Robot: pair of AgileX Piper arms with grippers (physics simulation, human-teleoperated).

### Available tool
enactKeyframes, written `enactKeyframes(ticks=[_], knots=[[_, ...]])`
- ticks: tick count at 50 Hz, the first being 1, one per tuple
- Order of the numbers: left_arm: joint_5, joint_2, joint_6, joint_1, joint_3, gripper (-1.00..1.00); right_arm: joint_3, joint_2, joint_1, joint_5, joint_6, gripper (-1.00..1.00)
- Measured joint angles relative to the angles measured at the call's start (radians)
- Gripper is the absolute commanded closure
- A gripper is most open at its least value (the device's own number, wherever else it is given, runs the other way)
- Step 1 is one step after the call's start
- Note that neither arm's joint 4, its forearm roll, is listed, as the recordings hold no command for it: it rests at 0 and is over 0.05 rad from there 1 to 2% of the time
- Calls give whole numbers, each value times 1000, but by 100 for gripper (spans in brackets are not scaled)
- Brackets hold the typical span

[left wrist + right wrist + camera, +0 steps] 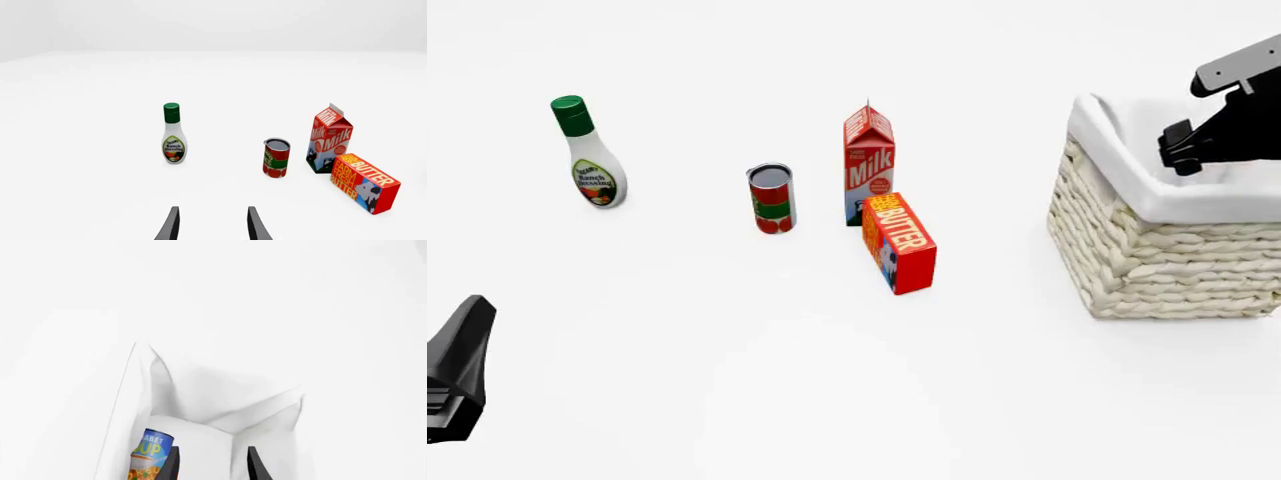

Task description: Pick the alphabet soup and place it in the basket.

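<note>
Left wrist view: left pincer (211,225) spread wide, empty, over the counter (87,175); ranch bottle (173,134), red-green can (276,158), milk carton (329,140), butter box (365,182) ahead.

Front view: right arm above the basket (1174,255); soup unseen.

Right wrist view: alphabet soup (151,456) inside the basket's lining, just beside one finger, not between them; right pincer (211,465) parted, apparently empty. Likely rigid, smooth, fairly heavy; grip the label mid-height.

Matte black arms (457,370) with slim tapered black jaws; markings apparently none.
</note>
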Motion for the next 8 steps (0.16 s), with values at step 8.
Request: enactKeyframes(ticks=[8], knots=[[0,0,0,0,0,-100,-1,-9,2,3,4,-100]])
